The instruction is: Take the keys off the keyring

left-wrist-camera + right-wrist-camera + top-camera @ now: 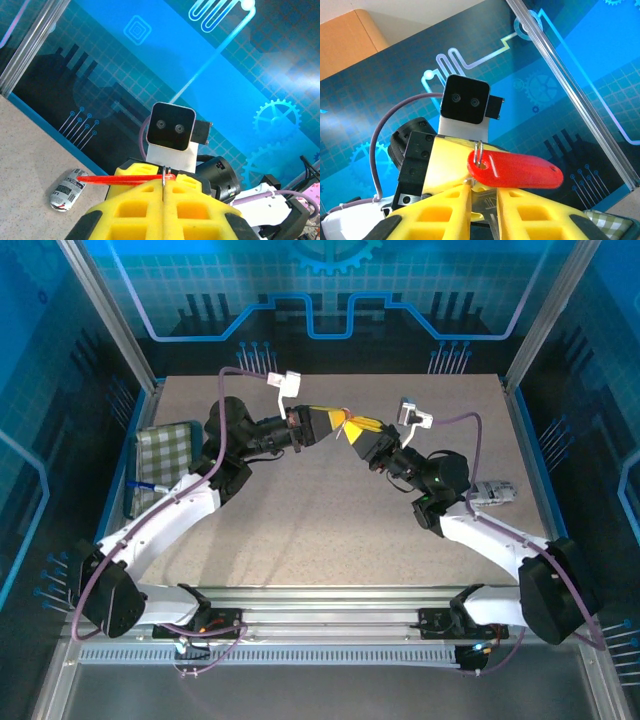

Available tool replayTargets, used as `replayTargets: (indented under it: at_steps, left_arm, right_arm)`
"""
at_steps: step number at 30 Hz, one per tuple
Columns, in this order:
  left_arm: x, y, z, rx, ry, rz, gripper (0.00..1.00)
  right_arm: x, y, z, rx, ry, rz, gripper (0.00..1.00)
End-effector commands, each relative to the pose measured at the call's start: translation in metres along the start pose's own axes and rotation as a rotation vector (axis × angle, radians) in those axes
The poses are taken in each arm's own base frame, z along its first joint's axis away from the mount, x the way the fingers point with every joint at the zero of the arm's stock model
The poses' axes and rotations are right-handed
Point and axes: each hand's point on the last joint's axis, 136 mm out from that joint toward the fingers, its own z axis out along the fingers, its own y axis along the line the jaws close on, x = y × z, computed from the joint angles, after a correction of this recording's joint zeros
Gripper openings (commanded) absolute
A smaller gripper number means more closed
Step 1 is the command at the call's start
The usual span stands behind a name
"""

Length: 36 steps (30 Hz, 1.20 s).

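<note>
I have both arms raised, meeting in the air over the middle of the speckled beige table (330, 530). My left gripper (164, 190) is clenched tight, its yellow pads pinching the thin silver wire keyring (479, 150) edge-on. A flat red plastic oval tag (520, 171) is threaded on that ring and sticks out to one side.

My right gripper (484, 195) has its yellow fingers a narrow gap apart. In that gap sits a pale sliver which I take for the small grey metal key (487, 202) (it is too blurred to be sure). Whether I am truly gripping it or only bracketing it, I cannot tell.

As I judge it, nothing is off yet. Ring, tag and key are all bunched together between my two grippers, and I see no key lying loose on the table. The real work is left to do: working the key round the coil, freeing it from the ring, then setting it down.
</note>
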Motion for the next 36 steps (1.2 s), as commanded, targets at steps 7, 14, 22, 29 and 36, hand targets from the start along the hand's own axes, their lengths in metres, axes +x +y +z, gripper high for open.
replayTargets:
  at_steps: [7,14,22,29,36]
  left_arm:
    - [0.006,-0.003,0.002,0.034,0.017,-0.009,0.0]
    - [0.012,-0.004,0.006,0.044,0.033,-0.017,0.0]
    - [0.012,-0.005,0.009,0.05,0.032,-0.013,0.0]
    - [0.01,-0.004,0.009,0.047,0.02,-0.014,0.0]
    - [0.007,0.003,0.003,0.016,-0.008,-0.024,0.28]
  right_arm:
    - [-0.036,0.015,0.005,-0.031,-0.121,-0.055,0.18]
    - [-0.036,0.017,0.008,-0.047,-0.109,-0.044,0.21]
    - [-0.032,0.019,0.012,-0.061,-0.07,-0.044,0.05]
    - [-0.023,0.02,0.015,-0.075,-0.017,-0.027,0.0]
    - [-0.017,0.014,0.01,-0.006,0.061,-0.059,0.0]
